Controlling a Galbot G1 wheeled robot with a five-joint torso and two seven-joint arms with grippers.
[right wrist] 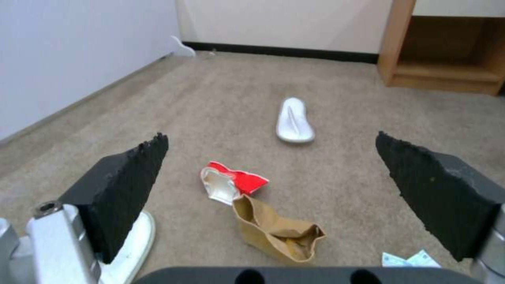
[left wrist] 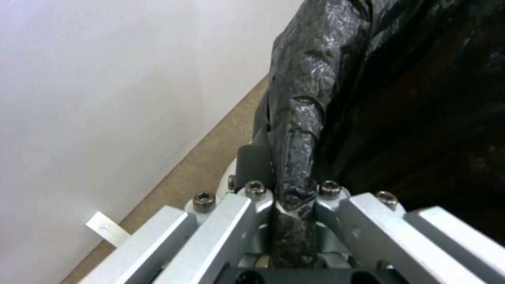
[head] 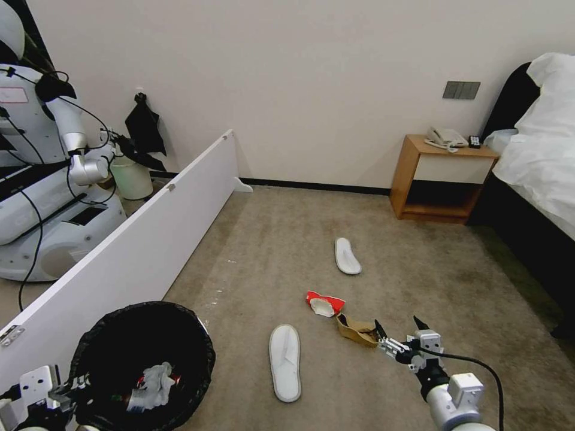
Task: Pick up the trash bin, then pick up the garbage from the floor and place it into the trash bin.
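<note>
The trash bin (head: 144,353) is the biggest thing here. It sits at about 8 o'clock in the head view, right beside the long white board (head: 138,251). A black bag is folded over its rim. Some white tissue and a red can lie inside it already. The left gripper (left wrist: 294,197) is pinched tight on the bagged rim (left wrist: 297,130), so the bin is held by its edge. The bin looks light and stiff, but the bag is thin and slippery, so the hold could slide.

Next come two white slippers. The near slipper (head: 285,361) lies at 6 o'clock on the carpet. The far slipper (head: 347,256) lies near the middle, toward 12 o'clock from the other. They look soft and flat, and easy to lift by one side.

Then the red-white carton (head: 324,303), squashed, is just past the brown paper scrap (head: 356,330). The two nearly touch. Both look very light and crumply. I think a raised fold is the best place to grab each one.

The right gripper (head: 396,336) is at 5 o'clock, just beside the brown scrap. Its black pads (right wrist: 131,189) are spread wide and hold nothing.
</note>
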